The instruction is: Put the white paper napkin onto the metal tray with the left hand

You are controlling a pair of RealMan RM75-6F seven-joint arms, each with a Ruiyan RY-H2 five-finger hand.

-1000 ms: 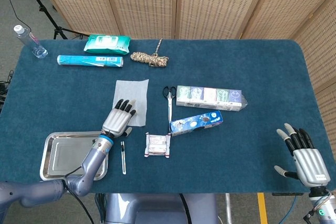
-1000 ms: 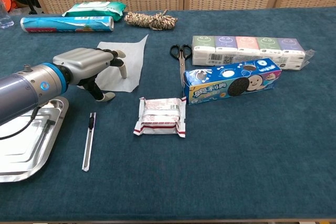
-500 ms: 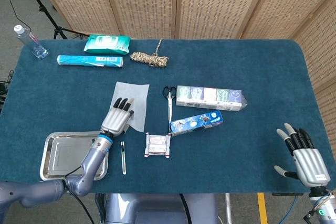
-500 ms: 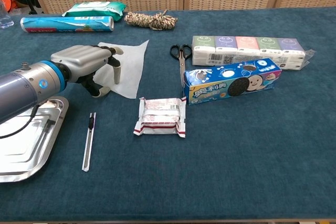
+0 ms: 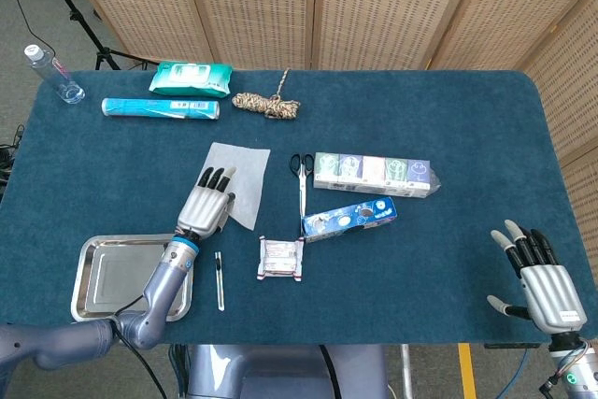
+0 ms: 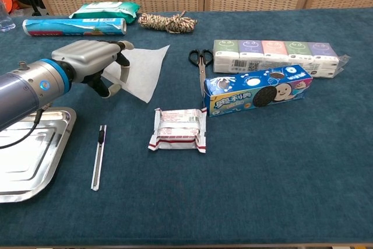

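Note:
The white paper napkin (image 5: pixel 245 179) (image 6: pixel 144 69) lies left of the table's middle, its left edge raised off the blue cloth. My left hand (image 5: pixel 207 205) (image 6: pixel 90 59) pinches that edge between thumb and fingers, held a little above the table. The metal tray (image 5: pixel 103 273) (image 6: pixel 23 155) sits empty at the front left, nearer the table edge than the hand. My right hand (image 5: pixel 542 277) hovers at the front right corner with fingers spread and nothing in it; only the head view shows it.
A utility knife (image 5: pixel 219 279) lies between tray and a wafer packet (image 5: pixel 281 259). Scissors (image 5: pixel 299 175), a cookie box (image 5: pixel 350 219) and a tissue pack (image 5: pixel 372 172) lie right of the napkin. Rope (image 5: pixel 266 103), wet wipes (image 5: pixel 190 77), a blue roll (image 5: pixel 161 108) and a bottle (image 5: pixel 51 72) line the back.
My left hand has closed on the napkin's left edge and risen. The napkin has turned slightly and its near side has lifted. The right hand has stayed still.

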